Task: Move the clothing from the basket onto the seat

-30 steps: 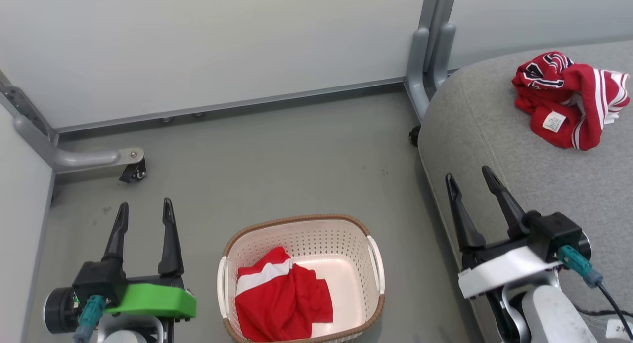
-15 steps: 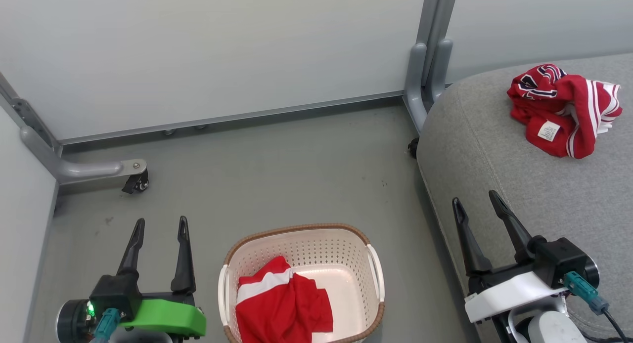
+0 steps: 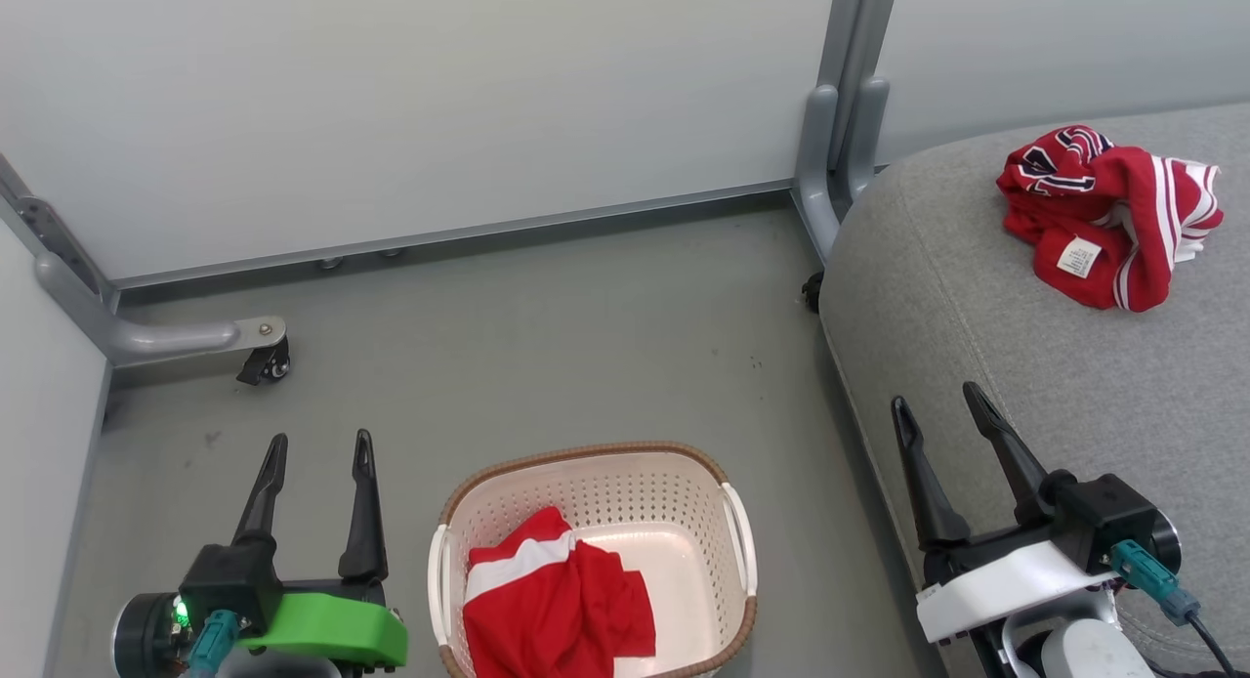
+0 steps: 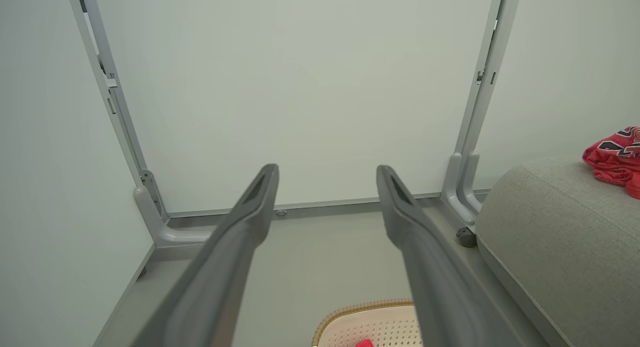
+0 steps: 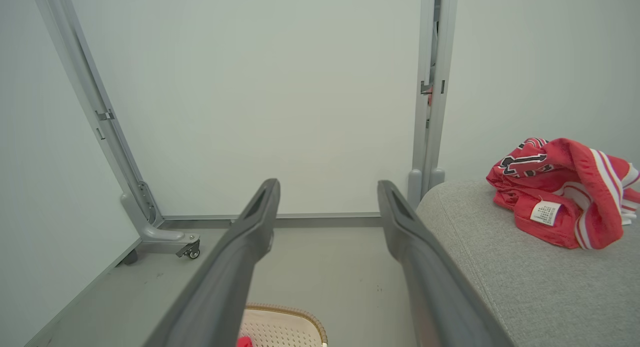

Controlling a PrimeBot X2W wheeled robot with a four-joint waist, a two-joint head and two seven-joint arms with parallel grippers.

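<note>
1. head view: the left gripper [image 3: 320, 437] hung over the floor [image 3: 537, 336] at the lower left, its two fingers spread wide and holding nothing. the right gripper [image 3: 933, 395] stood at the lower right, over the seat's near edge, equally agape and empty.
2. same view: one red garment [image 3: 557, 600] with a white stripe lay crumpled in the basket [image 3: 586, 450], against its left wall. the lettered garment [image 3: 1104, 214] sat on the seat [image 3: 1025, 365], well apart from both grippers.
3. against a second earlier, the whole scene sat slightly lower, so the camera had moved. both garments kept their folds and places, and both grippers were as wide as before.
4. left wrist view: the left gripper [image 4: 327, 168] pointed at the pale partition [image 4: 300, 87], fingers parted. the basket's rim [image 4: 360, 307] showed below, and the lettered garment [image 4: 612, 154] on the seat [image 4: 550, 227] at right.
5. right wrist view: the right gripper [image 5: 327, 183] gaped empty. the lettered garment [image 5: 560, 192], white label [image 5: 544, 212] outward, lay on the seat [image 5: 500, 267].
</note>
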